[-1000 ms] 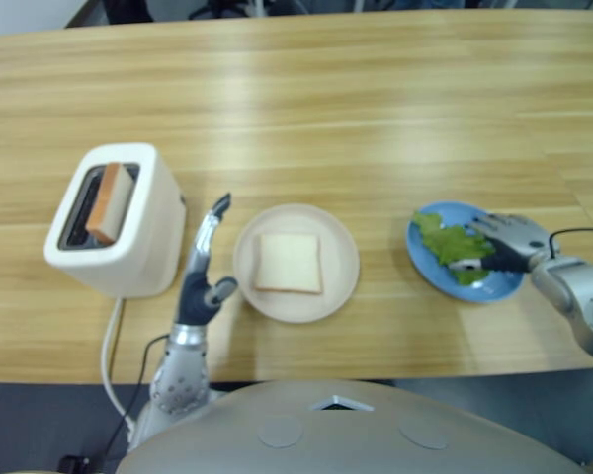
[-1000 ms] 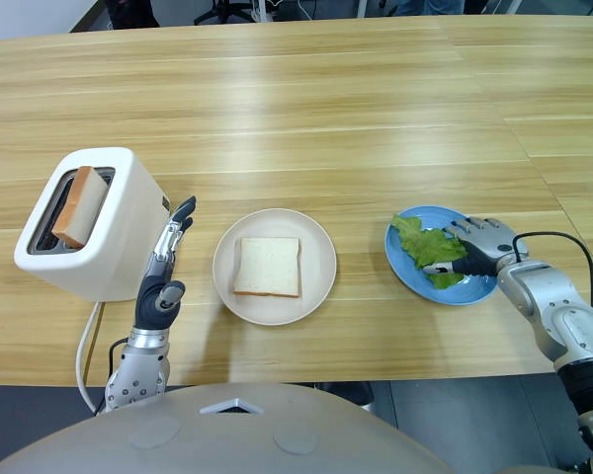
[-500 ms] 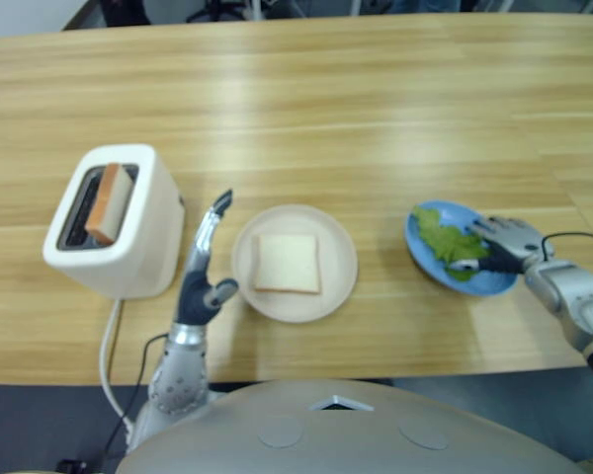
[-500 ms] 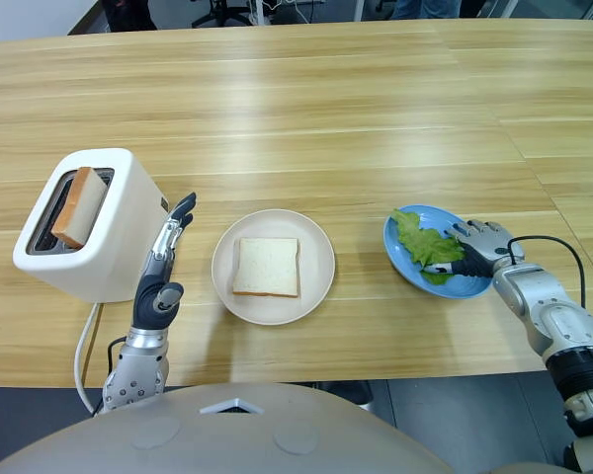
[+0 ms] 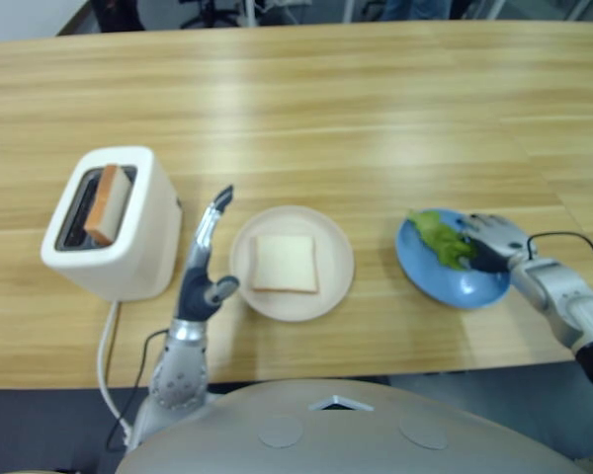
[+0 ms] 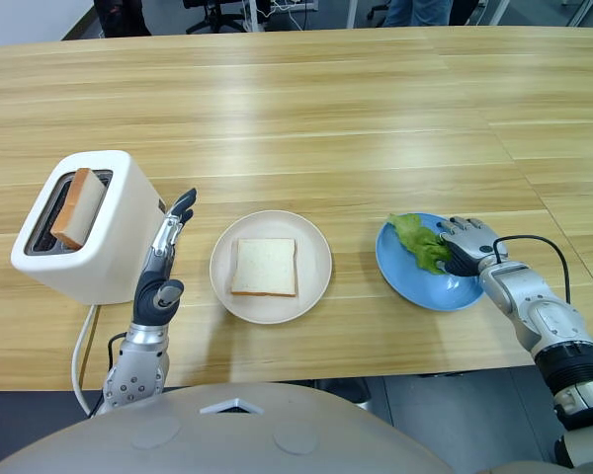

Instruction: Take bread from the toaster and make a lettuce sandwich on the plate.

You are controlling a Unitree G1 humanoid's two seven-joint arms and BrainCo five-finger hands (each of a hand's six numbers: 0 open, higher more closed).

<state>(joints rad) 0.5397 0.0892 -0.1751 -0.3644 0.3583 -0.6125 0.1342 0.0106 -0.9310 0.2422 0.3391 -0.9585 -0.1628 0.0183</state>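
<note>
Right hand (image 6: pixel 466 243) seen over blue plate (image 6: pixel 430 291), fingers nearly straight at lettuce (image 6: pixel 415 240); leaf bunched at plate's far side. Left hand (image 6: pixel 161 272) held upright between toaster (image 6: pixel 89 257) and cream plate (image 6: pixel 311 291), fingers extended, nothing gripped. One bread slice (image 6: pixel 263 267) laid flat on cream plate. Browned slice (image 6: pixel 77 205) seen standing in toaster slot. All set on wooden table (image 6: pixel 296 118).

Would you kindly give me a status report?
Left hand open by toaster. Right hand still mostly open at lettuce, blue plate. Bread on cream plate. Nothing blocking.
</note>
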